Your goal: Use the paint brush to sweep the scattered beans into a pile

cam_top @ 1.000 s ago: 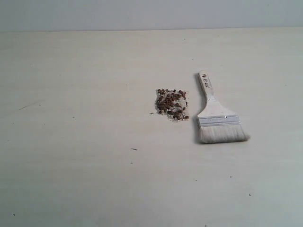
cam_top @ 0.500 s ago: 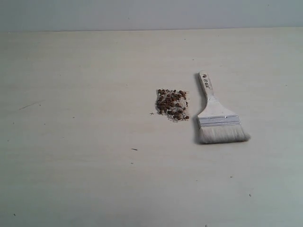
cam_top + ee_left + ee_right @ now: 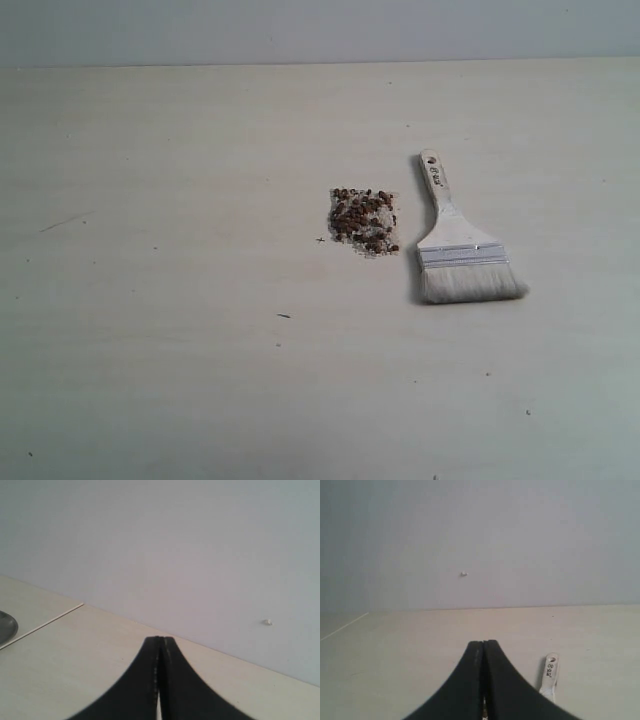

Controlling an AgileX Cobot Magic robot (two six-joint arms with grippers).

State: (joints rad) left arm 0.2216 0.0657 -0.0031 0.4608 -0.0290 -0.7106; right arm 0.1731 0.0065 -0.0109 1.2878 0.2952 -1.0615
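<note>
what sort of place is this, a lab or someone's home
Probably a robot test bench, not a home: a pale tabletop against a plain grey wall, with a paint brush beside a small pile of beans.

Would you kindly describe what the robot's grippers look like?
Both the left gripper and the right gripper have plain matte black fingers that flare wide at the base and curve inward to a slim tip. No cables or markings show; the exterior view shows no arm.
</note>
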